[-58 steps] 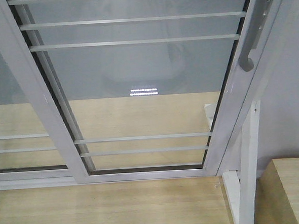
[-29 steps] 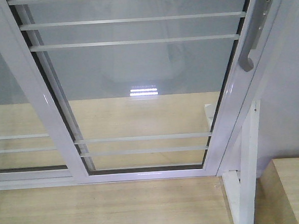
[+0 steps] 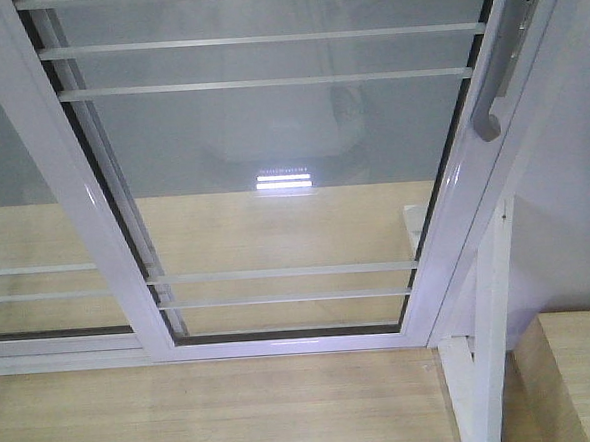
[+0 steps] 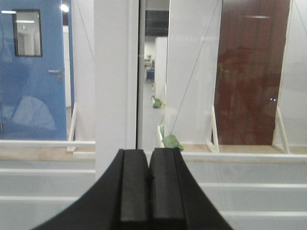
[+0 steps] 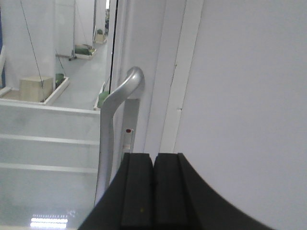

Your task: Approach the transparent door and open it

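The transparent door (image 3: 270, 132) fills the front view, a glass panel in a white frame crossed by thin white bars. Its curved silver-grey handle (image 3: 489, 119) sits on the right stile. Neither gripper shows in the front view. In the right wrist view my right gripper (image 5: 153, 160) is shut and empty, with the handle (image 5: 111, 124) just left of its fingertips and not touching them. In the left wrist view my left gripper (image 4: 149, 158) is shut and empty, facing a white upright stile (image 4: 115, 86) and glass.
A handle-less glass panel (image 3: 13, 198) adjoins on the left. A white wall (image 3: 574, 194) and a white post (image 3: 488, 339) stand right of the door. A pale wooden box (image 3: 585, 374) sits at bottom right. Wood floor (image 3: 207, 417) lies before the track.
A small dark shape at the right edge of the front view two seconds ago is gone. The light reflection in the glass has changed; the door itself has not moved.
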Controlling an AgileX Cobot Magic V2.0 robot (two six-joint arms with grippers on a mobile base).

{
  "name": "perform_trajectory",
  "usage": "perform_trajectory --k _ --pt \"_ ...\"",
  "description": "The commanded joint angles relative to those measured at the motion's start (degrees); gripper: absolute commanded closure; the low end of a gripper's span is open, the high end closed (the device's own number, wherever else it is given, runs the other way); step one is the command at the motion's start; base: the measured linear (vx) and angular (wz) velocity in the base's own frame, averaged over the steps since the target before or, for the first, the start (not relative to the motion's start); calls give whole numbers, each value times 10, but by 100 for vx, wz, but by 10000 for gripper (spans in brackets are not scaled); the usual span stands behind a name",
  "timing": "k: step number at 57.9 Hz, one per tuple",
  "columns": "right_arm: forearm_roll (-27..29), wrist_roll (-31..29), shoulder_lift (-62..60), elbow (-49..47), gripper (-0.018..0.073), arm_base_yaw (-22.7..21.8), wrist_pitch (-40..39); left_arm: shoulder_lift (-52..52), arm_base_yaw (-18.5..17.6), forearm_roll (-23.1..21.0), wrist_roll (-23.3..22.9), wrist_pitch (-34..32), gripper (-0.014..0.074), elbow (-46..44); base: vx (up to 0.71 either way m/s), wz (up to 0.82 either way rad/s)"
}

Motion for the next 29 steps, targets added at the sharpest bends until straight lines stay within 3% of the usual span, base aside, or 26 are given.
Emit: perform_trajectory --k 1,10,21,29 --pt "-7 0 21 -18 500 -2 -46 14 -3 -2 -1 -40 556 -19 0 0" --pt "-6 1 46 -18 380 -2 -46 18 -3 -1 0 -20 463 -16 0 0" --pt "56 26 96 -18 125 -2 -50 18 -3 -1 0 33 279 -16 0 0" --pt "79 21 166 -18 25 -1 -74 18 -3 -2 -1 68 197 -16 0 0"
